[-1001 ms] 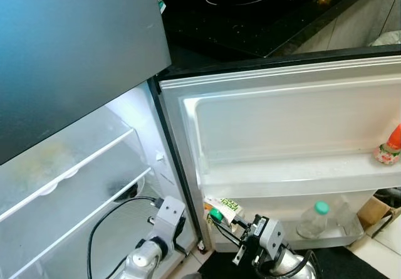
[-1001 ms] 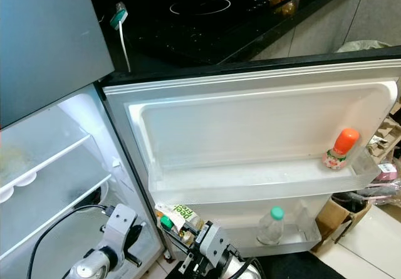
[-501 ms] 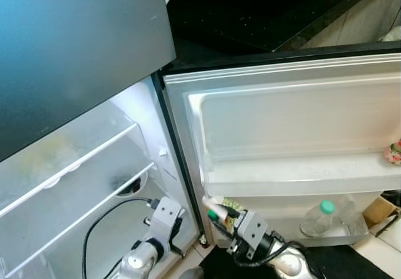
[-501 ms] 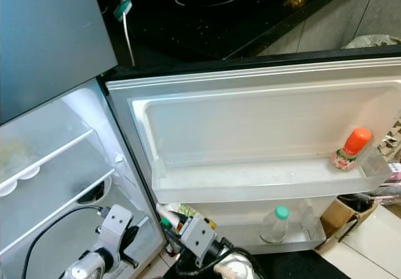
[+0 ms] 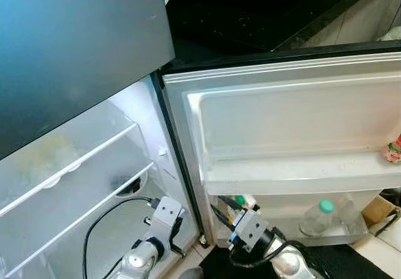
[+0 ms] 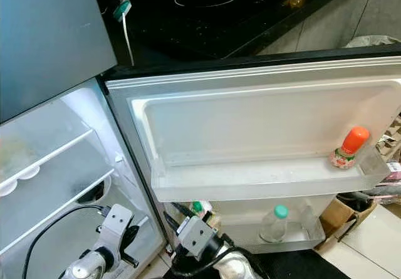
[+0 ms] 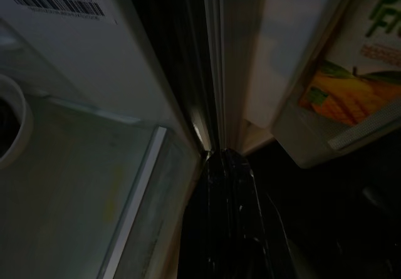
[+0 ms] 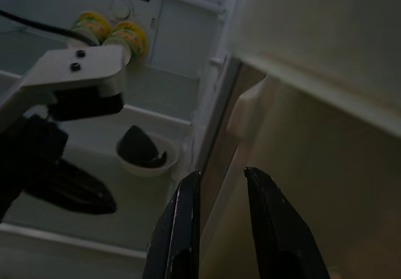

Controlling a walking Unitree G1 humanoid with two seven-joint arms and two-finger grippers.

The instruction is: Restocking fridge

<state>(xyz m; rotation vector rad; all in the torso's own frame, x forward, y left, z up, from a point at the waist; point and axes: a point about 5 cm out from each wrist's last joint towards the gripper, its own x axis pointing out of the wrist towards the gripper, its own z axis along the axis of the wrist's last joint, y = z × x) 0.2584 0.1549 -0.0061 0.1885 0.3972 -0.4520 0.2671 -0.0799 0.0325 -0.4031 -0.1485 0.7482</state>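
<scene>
A juice carton (image 7: pixel 351 91) with a green cap (image 6: pixel 198 207) stands at the hinge end of the lower door shelf (image 6: pixel 294 241), mostly hidden under the upper door shelf (image 6: pixel 250 188). My right gripper (image 6: pixel 175 215) is low beside that end of the shelf. Its fingers (image 8: pixel 182 229) stand a little apart with nothing between them, so it is open. My left gripper (image 5: pixel 170 232) hangs low in front of the fridge's glass shelves, its fingers (image 7: pixel 229 185) closed together.
A clear bottle (image 6: pixel 271 224) with a green cap stands further along the lower door shelf. An orange-capped bottle (image 6: pixel 348 147) sits on the upper door shelf. A white bowl (image 8: pixel 147 157) and yellow-lidded tubs (image 8: pixel 128 36) are inside the fridge. A cardboard box (image 6: pixel 341 213) stands at the right.
The right gripper carried the carton from below the door's corner into the lower door shelf. The carton is now tucked under the upper shelf. The left arm has barely moved.
</scene>
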